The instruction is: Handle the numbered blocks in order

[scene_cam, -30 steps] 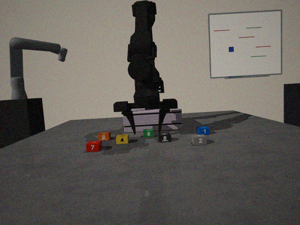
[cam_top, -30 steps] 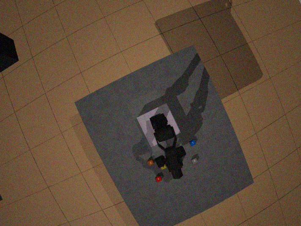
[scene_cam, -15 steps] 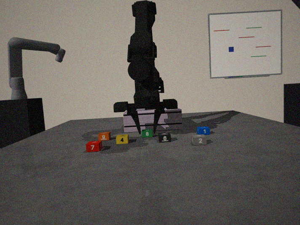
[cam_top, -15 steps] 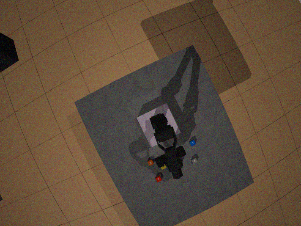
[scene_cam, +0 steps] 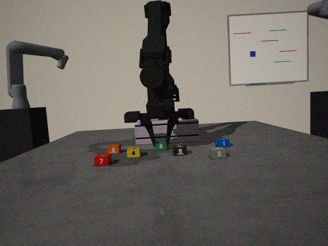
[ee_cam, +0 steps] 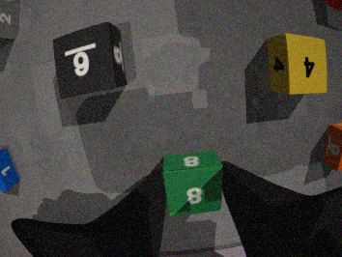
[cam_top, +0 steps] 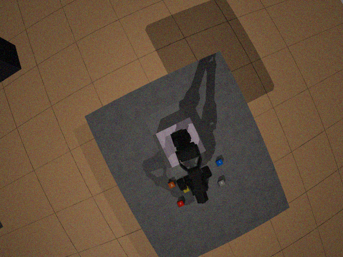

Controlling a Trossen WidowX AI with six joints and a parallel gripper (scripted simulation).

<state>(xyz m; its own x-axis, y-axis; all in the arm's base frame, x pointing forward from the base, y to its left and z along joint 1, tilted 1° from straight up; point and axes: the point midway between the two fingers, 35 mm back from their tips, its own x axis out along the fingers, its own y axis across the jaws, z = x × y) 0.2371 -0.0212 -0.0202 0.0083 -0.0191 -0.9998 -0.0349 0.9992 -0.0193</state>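
My gripper (scene_cam: 161, 143) (ee_cam: 191, 171) is shut on the green block "8" (scene_cam: 161, 145) (ee_cam: 191, 184), one finger on each side. The block sits low, at table level. In the overhead view the black arm (cam_top: 198, 185) hides the green block. On the grey table lie the black "6" (scene_cam: 180, 150) (ee_cam: 86, 61), yellow "4" (scene_cam: 133, 152) (ee_cam: 298, 65) (cam_top: 186, 190), orange "9" (scene_cam: 114, 149) (cam_top: 171, 184), red "7" (scene_cam: 102, 160) (cam_top: 180, 203), blue "1" (scene_cam: 222, 143) (cam_top: 219, 162) and grey "2" (scene_cam: 218, 153) (cam_top: 221, 182).
The arm's pale base box (scene_cam: 185, 129) (cam_top: 163, 138) stands just behind the green block. The black "6" is close on one side of the fingers and the yellow "4" on the other. A whiteboard (scene_cam: 267, 47) hangs on the back wall.
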